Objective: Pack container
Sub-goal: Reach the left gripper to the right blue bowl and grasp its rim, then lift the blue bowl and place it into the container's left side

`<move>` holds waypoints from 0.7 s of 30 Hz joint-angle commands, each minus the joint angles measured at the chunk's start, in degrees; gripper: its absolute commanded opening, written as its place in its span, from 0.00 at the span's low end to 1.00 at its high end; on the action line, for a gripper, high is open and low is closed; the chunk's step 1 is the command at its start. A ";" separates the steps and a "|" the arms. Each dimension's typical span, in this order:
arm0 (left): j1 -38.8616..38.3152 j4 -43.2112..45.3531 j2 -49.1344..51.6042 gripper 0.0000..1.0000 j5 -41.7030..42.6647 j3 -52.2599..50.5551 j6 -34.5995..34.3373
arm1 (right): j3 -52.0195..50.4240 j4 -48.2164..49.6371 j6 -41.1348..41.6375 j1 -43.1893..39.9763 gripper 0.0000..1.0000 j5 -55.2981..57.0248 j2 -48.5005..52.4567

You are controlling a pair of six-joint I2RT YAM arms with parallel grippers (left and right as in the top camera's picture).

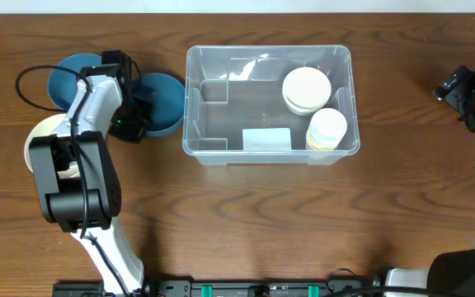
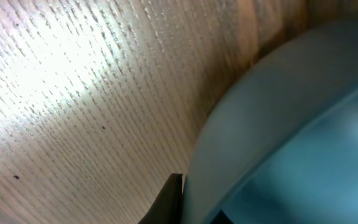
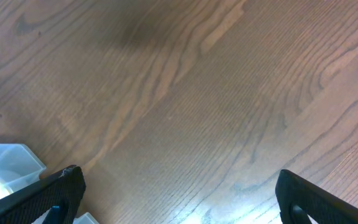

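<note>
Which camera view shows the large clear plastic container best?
The overhead view. It shows the whole large clear rectangular plastic container, with its white label and two stacks of cream bowls inside. The right wrist view shows only one corner of it. The left wrist view shows nothing of it.

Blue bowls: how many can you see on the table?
2. One blue bowl sits beside the clear tub; the second blue bowl lies farther away, partly under the robot arm, which could hide more.

A blue bowl [image 1: 165, 97], second blue bowl [image 1: 64, 76] and cream bowl [image 1: 38, 134] sit on the table [image 1: 262, 219].
</note>
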 commanded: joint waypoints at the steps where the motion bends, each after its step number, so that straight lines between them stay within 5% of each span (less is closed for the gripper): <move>1: 0.04 -0.46 0.22 0.06 -1.09 -0.22 3.43 | 0.70 -0.07 -0.61 -0.17 0.99 0.72 0.07; 9: 0.09 -0.35 -4.85 0.06 -1.14 1.01 6.38 | 0.70 -0.07 -0.61 -0.17 0.99 0.72 0.07; 21: 0.72 1.05 -25.77 0.06 -7.23 2.03 14.51 | 0.70 -0.07 -0.61 -0.17 0.99 0.72 0.07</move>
